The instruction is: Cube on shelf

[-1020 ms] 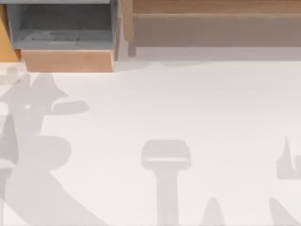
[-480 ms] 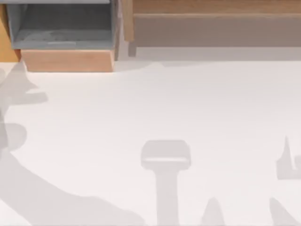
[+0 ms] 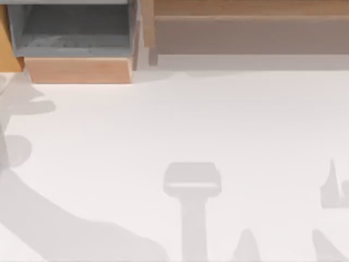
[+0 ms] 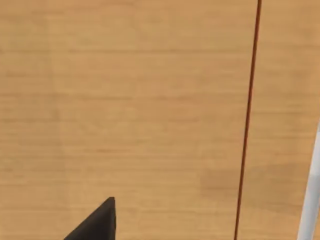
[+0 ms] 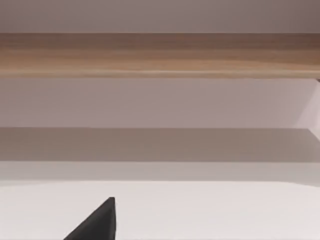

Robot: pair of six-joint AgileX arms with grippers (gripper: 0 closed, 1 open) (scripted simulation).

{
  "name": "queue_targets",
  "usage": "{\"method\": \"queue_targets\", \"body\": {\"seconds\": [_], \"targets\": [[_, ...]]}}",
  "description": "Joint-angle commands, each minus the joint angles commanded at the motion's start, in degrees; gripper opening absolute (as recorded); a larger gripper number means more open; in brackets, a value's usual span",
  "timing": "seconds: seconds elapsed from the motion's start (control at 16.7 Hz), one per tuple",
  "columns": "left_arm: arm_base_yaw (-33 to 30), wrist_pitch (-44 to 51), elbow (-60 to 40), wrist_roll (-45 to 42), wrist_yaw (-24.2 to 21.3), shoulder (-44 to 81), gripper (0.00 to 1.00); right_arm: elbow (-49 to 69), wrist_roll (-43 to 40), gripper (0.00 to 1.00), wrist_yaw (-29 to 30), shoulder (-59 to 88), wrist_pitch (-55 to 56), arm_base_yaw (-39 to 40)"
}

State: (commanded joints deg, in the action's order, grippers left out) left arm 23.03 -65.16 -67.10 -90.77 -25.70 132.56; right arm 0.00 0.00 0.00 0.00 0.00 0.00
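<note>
1. Shelf [image 3: 251,8]: a long light-brown board along the back of the white table [image 3: 218,125], towards the top view's right, with a grey-brown shaded recess [image 3: 251,35] under the board
2. Wooden box unit [image 3: 79,70] with a grey interior [image 3: 71,27] stands just left of the shelf, with a narrow gap between the two
3. In front of the shelf the table carries only soft grey shadows [image 3: 192,180], the biggest sweeping across the side far left of the shelf
4. Right wrist view: the shelf board [image 5: 160,55] runs straight across and its shaded recess [image 5: 160,145] lies under it, with the table [image 5: 210,210] in front
5. Right gripper [image 5: 97,225]: a dark tip, facing the shelf front and apart from it, over the table; how wide it is cannot be told
6. Left wrist view: a wood-grain panel [image 4: 125,110] seen close up, with a thin dark-red line [image 4: 247,120] down it and a pale edge [image 4: 311,200] at one side; I cannot tell whether it is part of the shelf
7. Left gripper [image 4: 97,225]: a dark tip in front of that panel; width cannot be told, and nothing is seen held
8. Cube: where it is relative to the shelf cannot be told
</note>
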Motion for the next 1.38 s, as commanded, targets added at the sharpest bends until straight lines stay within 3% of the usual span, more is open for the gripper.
{"method": "queue_targets", "body": {"seconds": [0.36, 1.14, 1.38], "targets": [[-0.5, 1.3, -2.5, 0.0, 0.5, 1.2, 1.00, 0.0, 0.0, 1.00, 0.0, 0.0, 0.0, 0.0], [-0.5, 1.3, -2.5, 0.0, 0.5, 1.2, 0.02, 0.0, 0.0, 1.00, 0.0, 0.0, 0.0, 0.0], [-0.5, 1.3, -2.5, 0.0, 0.5, 1.2, 0.00, 0.0, 0.0, 1.00, 0.0, 0.0, 0.0, 0.0]]}}
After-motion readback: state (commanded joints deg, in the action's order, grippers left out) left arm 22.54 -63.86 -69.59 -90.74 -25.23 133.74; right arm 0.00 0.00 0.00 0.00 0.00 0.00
